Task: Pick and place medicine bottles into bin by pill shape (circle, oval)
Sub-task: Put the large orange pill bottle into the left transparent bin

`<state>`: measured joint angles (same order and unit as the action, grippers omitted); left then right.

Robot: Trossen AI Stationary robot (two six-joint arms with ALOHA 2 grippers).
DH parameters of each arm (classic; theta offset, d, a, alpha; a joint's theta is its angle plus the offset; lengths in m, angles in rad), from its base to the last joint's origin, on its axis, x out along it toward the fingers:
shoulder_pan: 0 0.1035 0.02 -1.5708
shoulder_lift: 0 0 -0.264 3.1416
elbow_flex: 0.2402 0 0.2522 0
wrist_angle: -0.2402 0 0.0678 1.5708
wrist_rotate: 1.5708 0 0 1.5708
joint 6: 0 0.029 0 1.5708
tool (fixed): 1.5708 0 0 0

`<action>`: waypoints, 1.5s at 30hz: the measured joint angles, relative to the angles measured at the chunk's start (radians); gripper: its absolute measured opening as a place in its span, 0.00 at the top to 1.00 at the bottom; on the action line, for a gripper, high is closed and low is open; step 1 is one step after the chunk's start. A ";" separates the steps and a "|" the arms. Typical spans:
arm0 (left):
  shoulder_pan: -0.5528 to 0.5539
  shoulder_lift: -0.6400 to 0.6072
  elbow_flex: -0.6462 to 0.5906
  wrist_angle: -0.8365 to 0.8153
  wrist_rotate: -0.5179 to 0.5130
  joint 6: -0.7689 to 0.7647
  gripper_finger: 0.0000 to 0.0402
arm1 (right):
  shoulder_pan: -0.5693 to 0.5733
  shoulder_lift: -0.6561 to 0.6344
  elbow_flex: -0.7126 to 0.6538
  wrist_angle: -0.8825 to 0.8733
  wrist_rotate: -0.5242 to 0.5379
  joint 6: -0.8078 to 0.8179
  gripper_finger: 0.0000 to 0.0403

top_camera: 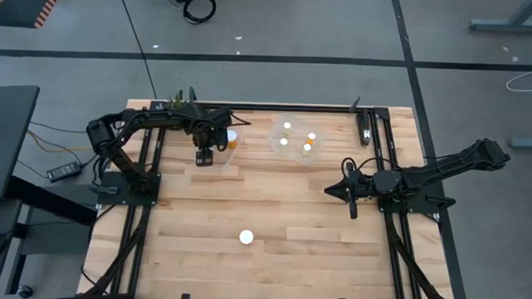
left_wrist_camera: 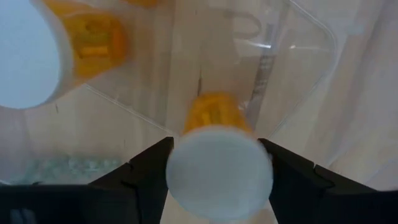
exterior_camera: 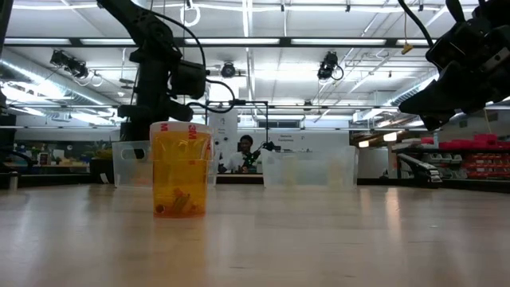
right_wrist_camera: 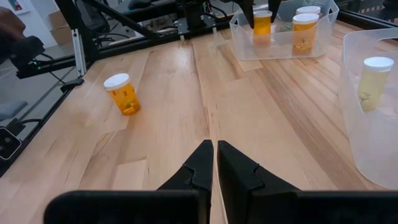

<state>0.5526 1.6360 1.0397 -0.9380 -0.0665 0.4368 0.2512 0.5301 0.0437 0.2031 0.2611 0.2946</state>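
Bottle [left_wrist_camera: 219, 163] sits clamped cap-up in my left tool [top_camera: 205, 156], hanging just over what looks like the bin [left_wrist_camera: 292, 68] at 11 o'clock. A second bottle [top_camera: 246, 238] stands alone at 6; my right tool [top_camera: 351, 206], pinched together, waits nearer it.

A: What is the table [top_camera: 273, 212] made of?

B: Pale wooden planks with a smooth, softly shiny finish, set in a dark metal frame [top_camera: 387, 114].

A: And the bottles?

B: See-through amber plastic with matt white plastic caps. One bottle [left_wrist_camera: 217, 162] sits between the left gripper's [left_wrist_camera: 217, 180] matt black fingers [left_wrist_camera: 143, 168]; another bottle [right_wrist_camera: 122, 93] stands on the bare wood.

A: The bins?

B: Clear, glossy plastic, both the near bin [right_wrist_camera: 367, 124] and the far bin [right_wrist_camera: 283, 37]. The right gripper [right_wrist_camera: 214, 165] looks like matt black plastic.
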 joint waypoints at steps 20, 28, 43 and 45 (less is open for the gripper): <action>-0.004 0.000 0.000 -0.003 0.000 -0.012 0.28 | 0.000 0.000 0.000 0.000 0.000 0.000 0.92; -0.018 -0.001 0.000 0.020 0.000 -0.013 0.22 | 0.000 0.000 0.000 0.000 0.000 0.000 0.92; -0.042 -0.001 0.000 0.048 0.000 -0.029 0.17 | 0.000 0.000 0.000 0.000 0.000 0.000 0.92; -0.042 -0.001 0.001 0.047 0.000 -0.030 0.17 | 0.000 0.000 0.000 0.000 0.000 0.000 0.92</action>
<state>0.5102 1.6348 1.0405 -0.8909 -0.0666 0.4072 0.2508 0.5301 0.0437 0.2031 0.2611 0.2943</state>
